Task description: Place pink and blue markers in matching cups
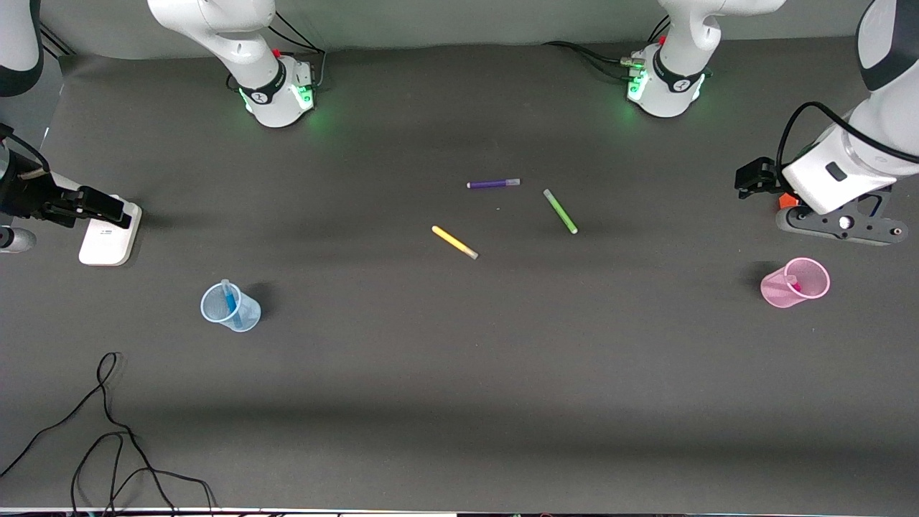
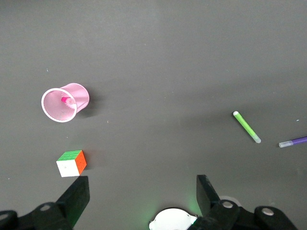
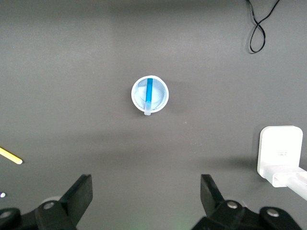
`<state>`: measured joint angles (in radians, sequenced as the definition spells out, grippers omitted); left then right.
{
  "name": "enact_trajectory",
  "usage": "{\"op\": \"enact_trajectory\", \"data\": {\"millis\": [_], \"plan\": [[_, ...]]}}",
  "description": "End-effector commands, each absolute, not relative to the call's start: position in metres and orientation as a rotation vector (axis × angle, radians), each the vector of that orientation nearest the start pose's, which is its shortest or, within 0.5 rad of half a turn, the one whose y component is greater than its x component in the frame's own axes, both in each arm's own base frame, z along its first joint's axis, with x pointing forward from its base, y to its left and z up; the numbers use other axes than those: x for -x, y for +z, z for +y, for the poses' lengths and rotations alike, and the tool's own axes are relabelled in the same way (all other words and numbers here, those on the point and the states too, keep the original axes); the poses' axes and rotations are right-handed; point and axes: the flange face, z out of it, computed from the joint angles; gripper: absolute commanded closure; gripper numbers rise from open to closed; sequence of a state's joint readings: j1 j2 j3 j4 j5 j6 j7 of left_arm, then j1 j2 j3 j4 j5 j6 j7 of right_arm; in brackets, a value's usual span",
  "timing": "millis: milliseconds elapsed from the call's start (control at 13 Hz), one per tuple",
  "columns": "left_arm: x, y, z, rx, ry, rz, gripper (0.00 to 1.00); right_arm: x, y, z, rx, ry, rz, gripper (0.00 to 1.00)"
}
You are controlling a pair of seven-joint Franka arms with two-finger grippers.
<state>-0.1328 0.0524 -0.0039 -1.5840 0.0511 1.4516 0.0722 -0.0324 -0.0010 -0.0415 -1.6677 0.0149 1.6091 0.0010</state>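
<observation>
Both grippers, left (image 2: 139, 191) and right (image 3: 146, 191), hang wide open and empty; from here the pink marker (image 2: 64, 101) and blue marker (image 3: 149, 93) look light and slick, so I'd pinch mid-barrel.

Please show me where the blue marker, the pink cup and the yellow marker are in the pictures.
blue marker (image 3: 149, 94), right wrist view, on its blue barrel inside the blue cup.
pink cup (image 2: 79, 96), left wrist view, on its outer side wall.
yellow marker (image 1: 452, 240), front view, on the middle of its barrel.
</observation>
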Motion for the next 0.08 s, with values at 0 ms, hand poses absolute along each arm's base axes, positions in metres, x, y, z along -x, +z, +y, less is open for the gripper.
{"op": "enact_trajectory", "data": {"millis": [0], "plan": [[-0.5492, 0.5852, -0.0697, 3.059, 0.261, 0.339, 0.01, -0.5472, 0.5904, -0.0399, 3.145, 0.085, 0.086, 0.00]]}}
